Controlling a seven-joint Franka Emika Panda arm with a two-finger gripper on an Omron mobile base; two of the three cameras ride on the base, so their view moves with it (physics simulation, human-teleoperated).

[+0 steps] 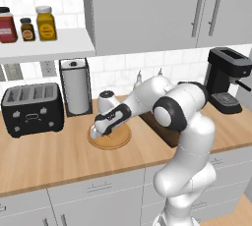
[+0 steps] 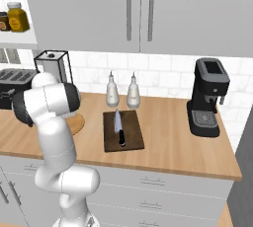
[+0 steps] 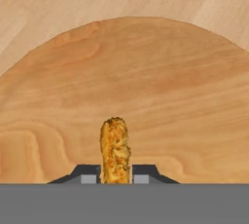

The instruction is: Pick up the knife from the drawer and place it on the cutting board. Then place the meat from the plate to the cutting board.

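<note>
Fingers (image 3: 88,177) closed on the meat (image 3: 115,150), one either side, plate (image 3: 194,96) just beyond the tips. Likely light, crumbly, easily crushed; best pinched gently mid-length. Knife (image 2: 118,128) already on the cutting board (image 2: 133,134).

Meat (image 3: 115,150) speckled orange-yellow; plate (image 3: 146,86) tan, wood-grained; cutting board (image 2: 132,137) dark brown; knife (image 2: 118,128) silver blade, black handle; table (image 1: 44,156) light wood.

The knife (image 2: 119,130) lies flat on the dark brown cutting board (image 2: 123,130), black handle toward 6 o'clock, while the orange-yellow meat (image 3: 115,151) sliver rests on the round tan plate (image 3: 146,86).
</note>
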